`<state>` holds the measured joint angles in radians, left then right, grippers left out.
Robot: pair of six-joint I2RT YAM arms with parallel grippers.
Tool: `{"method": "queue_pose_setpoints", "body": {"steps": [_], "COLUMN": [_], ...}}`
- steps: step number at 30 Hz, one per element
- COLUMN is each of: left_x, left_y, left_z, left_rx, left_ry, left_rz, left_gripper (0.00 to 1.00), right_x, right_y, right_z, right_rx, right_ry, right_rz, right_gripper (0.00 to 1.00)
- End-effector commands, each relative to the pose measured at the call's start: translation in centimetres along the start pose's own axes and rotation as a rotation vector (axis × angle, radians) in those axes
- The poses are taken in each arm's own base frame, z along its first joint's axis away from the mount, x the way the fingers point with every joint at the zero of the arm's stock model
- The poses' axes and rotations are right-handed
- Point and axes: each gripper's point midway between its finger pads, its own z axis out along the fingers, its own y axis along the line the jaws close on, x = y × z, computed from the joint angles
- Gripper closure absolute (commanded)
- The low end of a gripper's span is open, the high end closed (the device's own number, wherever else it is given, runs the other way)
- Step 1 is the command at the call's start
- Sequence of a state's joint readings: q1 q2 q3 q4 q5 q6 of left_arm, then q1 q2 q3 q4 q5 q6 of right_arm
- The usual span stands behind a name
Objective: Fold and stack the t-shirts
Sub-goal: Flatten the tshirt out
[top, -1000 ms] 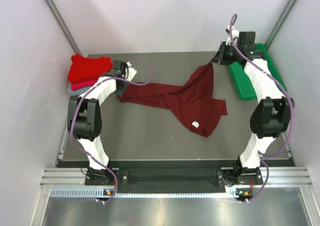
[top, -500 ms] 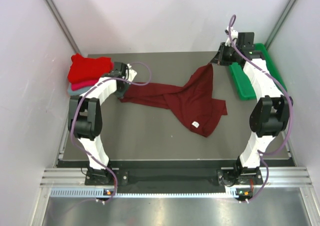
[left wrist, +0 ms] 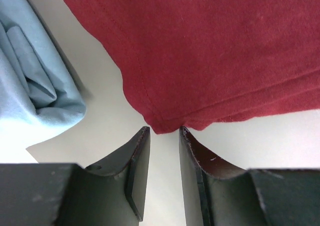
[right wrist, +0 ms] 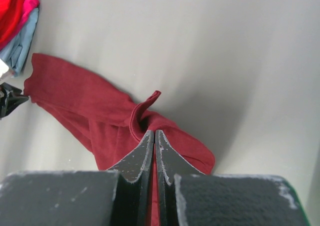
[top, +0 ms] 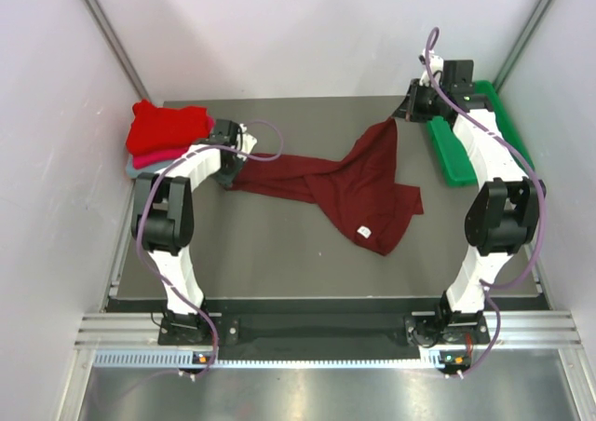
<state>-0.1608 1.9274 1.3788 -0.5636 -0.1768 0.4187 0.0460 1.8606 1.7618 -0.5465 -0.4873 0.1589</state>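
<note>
1. The maroon shirt (top: 358, 193) is soft, matte knit cloth lying unfolded and rumpled across the middle of the grey table (top: 279, 244). One long, narrow part runs out toward 9 o'clock. A wider lobe spreads toward 4 o'clock and carries a small white label (top: 365, 231).
2. The shirt's far point is drawn up into a peak toward 1 o'clock. There the right pincer (right wrist: 154, 132) is closed tight on a curled fold of the cloth, its dark wedge-shaped jaws pressed together.
3. The left pincer (left wrist: 163, 131) is at the shirt's 9 o'clock end. Its jaws stand part-way apart with bare table showing between them. The rounded, double-stitched corner of the hem lies just at their tips, and nothing is gripped.
4. Three folded shirts are stacked at the table's 10 o'clock corner. The bright red shirt (top: 166, 128) is on top, bulky and rounded. A thin edge of the pink shirt (top: 154, 157) shows beneath it, and the blue shirt (left wrist: 30, 86) is at the bottom, pale with soft creases.
5. A green tray (top: 452, 156) of smooth hard plastic, oblong in shape, sits at 2 o'clock, partly under the right arm.
</note>
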Motion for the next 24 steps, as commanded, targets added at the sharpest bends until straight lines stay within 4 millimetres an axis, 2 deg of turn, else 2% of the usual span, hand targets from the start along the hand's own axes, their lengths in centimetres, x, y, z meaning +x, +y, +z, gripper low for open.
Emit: {"method": "queue_pose_setpoints", "body": {"steps": [1,9,11,12,15,21,24], "left_x": [-0.6,-0.9,-1.2,-1.3,-1.7,-3.7,-5.7], "left_y": [0.4,0.6,0.8,1.0,1.8,4.3,6.1], "left_z": [1.0,2.2,2.2,2.1,1.6,-1.9,-5.0], "left_rx": [-0.023,-0.033,-0.041,-0.046,-0.077,-0.143,-0.192], "left_ry": [-0.020,-0.011,-0.019,-0.020,-0.035,-0.117,-0.194], "left_rz": [-0.008,0.004,0.000,-0.003,-0.011,-0.022,-0.021], "left_gripper": [0.65,0.70,0.79,0.87,1.00,1.00,1.00], "right_x": [-2.0,-2.0,-2.0,-2.0,-2.1,-3.1,-4.3], "right_y": [1.2,1.2,1.2,1.2,1.2,1.2,1.2], "right_z": [-0.3,-0.1,-0.1,-0.2,-0.1,-0.3,-0.8], "right_rx": [-0.013,-0.009,-0.007,-0.006,-0.006,0.005,0.026], "right_ry": [-0.051,-0.049,-0.049,-0.050,-0.052,-0.075,-0.104], "right_rz": [-0.048,-0.055,-0.055,-0.057,-0.057,-0.065,-0.084], "right_gripper": [1.00,1.00,1.00,1.00,1.00,1.00,1.00]}}
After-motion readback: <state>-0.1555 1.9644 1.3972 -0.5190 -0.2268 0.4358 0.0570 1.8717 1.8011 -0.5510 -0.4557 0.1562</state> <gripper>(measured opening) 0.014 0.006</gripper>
